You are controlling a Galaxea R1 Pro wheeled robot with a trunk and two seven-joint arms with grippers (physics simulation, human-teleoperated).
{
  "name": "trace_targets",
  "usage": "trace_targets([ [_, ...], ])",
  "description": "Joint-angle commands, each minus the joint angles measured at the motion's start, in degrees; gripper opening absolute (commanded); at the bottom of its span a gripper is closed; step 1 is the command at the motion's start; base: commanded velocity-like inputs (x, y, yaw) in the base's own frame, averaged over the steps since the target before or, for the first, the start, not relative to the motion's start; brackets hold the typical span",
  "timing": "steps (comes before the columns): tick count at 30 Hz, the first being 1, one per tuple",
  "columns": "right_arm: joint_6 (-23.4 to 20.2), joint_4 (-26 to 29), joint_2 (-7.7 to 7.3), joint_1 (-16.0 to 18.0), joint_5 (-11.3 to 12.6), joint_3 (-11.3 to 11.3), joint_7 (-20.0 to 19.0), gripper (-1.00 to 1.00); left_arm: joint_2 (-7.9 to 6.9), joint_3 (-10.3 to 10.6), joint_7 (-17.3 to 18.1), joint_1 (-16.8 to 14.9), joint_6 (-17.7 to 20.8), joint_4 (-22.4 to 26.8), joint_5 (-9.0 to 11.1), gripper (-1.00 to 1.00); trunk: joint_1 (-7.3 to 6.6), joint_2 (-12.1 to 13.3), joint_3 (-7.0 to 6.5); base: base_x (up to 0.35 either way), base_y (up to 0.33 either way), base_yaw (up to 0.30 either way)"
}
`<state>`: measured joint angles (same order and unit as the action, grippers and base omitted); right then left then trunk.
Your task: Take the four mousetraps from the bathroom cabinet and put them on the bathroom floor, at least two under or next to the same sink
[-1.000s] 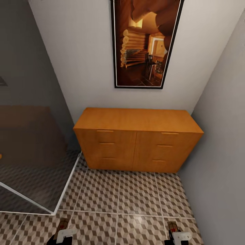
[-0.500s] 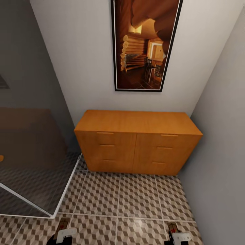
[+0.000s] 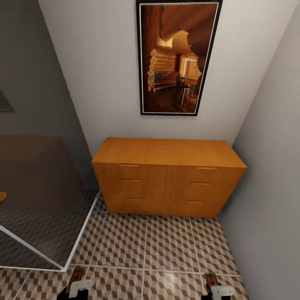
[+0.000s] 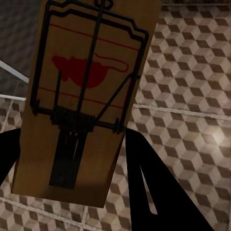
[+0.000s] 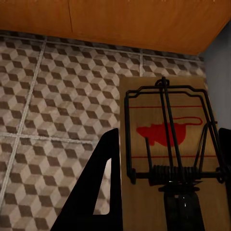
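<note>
View drawn back from cabinet (image 3: 168,177), each pincer clamping a mousetrap (image 4: 82,101), glass screen (image 3: 37,216) left.

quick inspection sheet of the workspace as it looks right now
surface: bathroom floor, cube-pattern tiles with pale grout, bare in front of the cabinet
job's things: cabinet, all drawer fronts closed; one mousetrap in the left hand, another mousetrap in the right hand; sink nothing seen
clutter: nothing seen
grippers: left hand shut on its mousetrap; right hand shut on its mousetrap, both low at the near edge of the head view
cables: nothing seen
surroundings: framed picture on the wall above the cabinet; glass shower screen to the left; grey wall to the right
</note>
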<state>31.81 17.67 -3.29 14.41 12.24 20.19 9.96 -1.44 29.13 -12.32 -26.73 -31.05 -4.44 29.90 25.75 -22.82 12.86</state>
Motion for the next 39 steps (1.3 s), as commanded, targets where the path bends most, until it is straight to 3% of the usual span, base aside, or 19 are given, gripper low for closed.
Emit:
trace_targets([
  [1,0.18,0.0,-0.05,0.06,0.53,0.5,0.13,-1.0,0.04,0.49,-0.25,-0.07,-0.15,-0.17,-0.1,-1.0,0.03,-0.1,0.01,0.0,0.0,0.0],
  [39,0.18,0.0,0.04,0.07,0.51,0.55,0.1,-1.0,0.06,0.49,-0.25,-0.07,-0.15,-0.14,-0.1,-1.0,0.03,-0.1,-3.52,0.0,0.0,0.0],
])
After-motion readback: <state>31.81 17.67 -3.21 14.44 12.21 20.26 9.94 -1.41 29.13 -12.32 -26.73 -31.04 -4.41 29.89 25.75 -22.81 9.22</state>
